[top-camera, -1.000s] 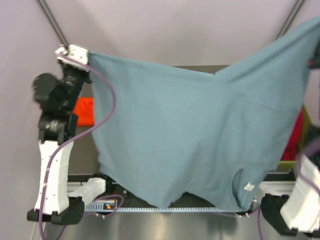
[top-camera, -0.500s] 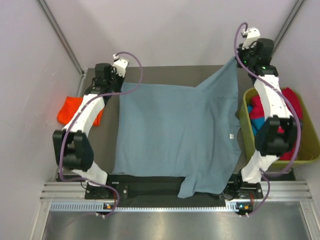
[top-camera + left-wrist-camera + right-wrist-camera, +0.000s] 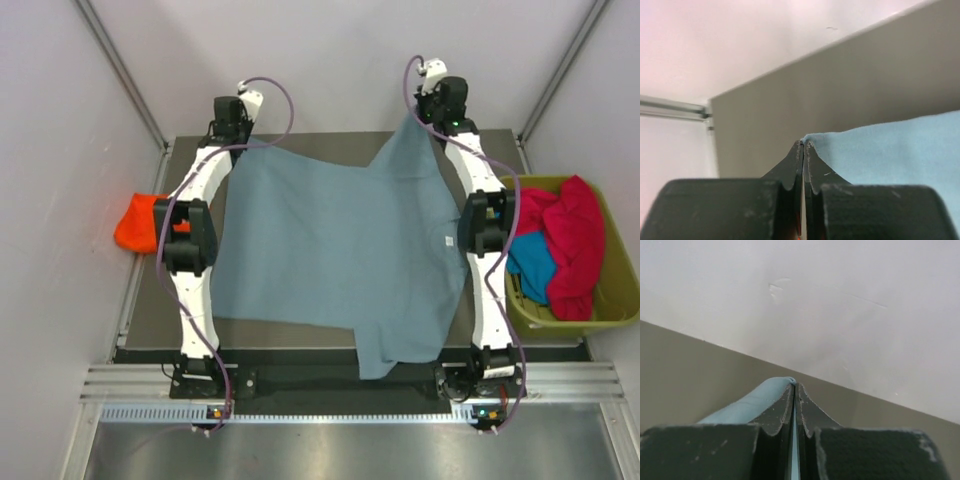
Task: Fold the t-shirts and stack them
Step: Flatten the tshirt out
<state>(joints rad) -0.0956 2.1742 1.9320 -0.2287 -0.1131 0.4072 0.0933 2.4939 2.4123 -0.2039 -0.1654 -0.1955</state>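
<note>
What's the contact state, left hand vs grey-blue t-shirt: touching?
Touching. In the left wrist view the left hand is shut on a corner of the grey-blue t-shirt, with the cloth edge pinched at its tips.

The grey-blue t-shirt point(image 3: 330, 250) is lying as soft, matt cloth, lightly creased. The table point(image 3: 150, 290) is showing a smooth, dull grey-brown face. The fingers point(image 3: 775, 415) of the right gripper point(image 3: 794, 387) are looking like matt black plastic (scuffed and speckled pale). The bin point(image 3: 570, 325) is giving off a faint plastic sheen, and the front rail point(image 3: 130, 382) is gleaming as pale metal.
</note>
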